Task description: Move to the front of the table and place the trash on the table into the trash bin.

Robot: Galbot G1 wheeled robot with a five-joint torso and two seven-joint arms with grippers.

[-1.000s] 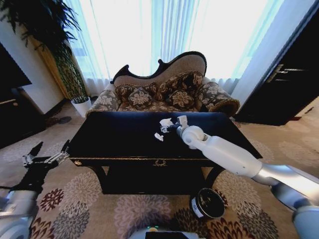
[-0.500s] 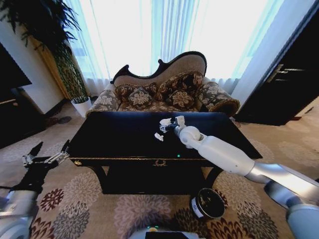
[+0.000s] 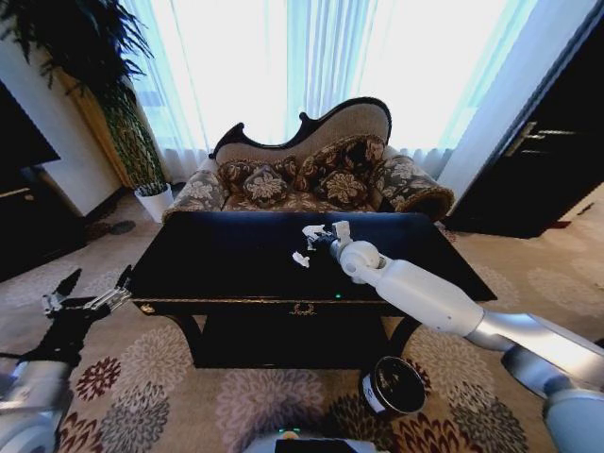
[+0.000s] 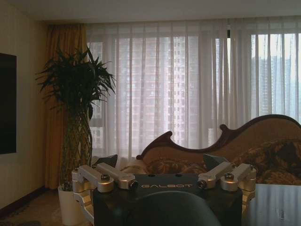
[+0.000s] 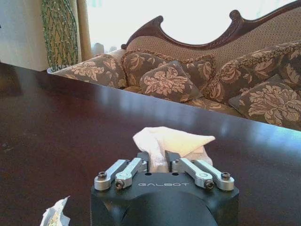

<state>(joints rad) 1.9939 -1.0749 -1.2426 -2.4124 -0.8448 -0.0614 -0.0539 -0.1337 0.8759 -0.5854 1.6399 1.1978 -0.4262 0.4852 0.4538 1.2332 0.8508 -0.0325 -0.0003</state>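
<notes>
White crumpled paper wad (image 5: 171,143) sits clamped between the closed-in fingers of the right gripper (image 5: 160,162); in the right wrist view the two dark finger pads press on the wad's lower part, and the wad rises above them as a folded, pale lump. In the head view the right gripper (image 3: 326,236) is over the middle of the table (image 3: 217,264), toward its far edge, with the right arm reaching in from the robot's right side across the near edge.

A smaller white scrap (image 3: 300,259) lies on the glossy black tabletop just beside the gripper, on its near-left side; the same scrap (image 5: 55,215) appears close to the gripper body in the right wrist view. Whether the wad rests on the tabletop or is lifted clear of it cannot be determined.

The left gripper (image 3: 87,300) is held low on the robot's left, off the table's left end and above the patterned carpet (image 3: 160,396). Its fingers are spread wide apart with nothing between them.

The trash bin (image 3: 393,385), black and cylindrical with a white label, stands on the carpet in front of the table, toward its right leg, below the right arm. A floral sofa (image 3: 311,175) stands behind the table, with curtained windows (image 3: 311,57) beyond it and a potted plant (image 3: 132,142) at the left.
</notes>
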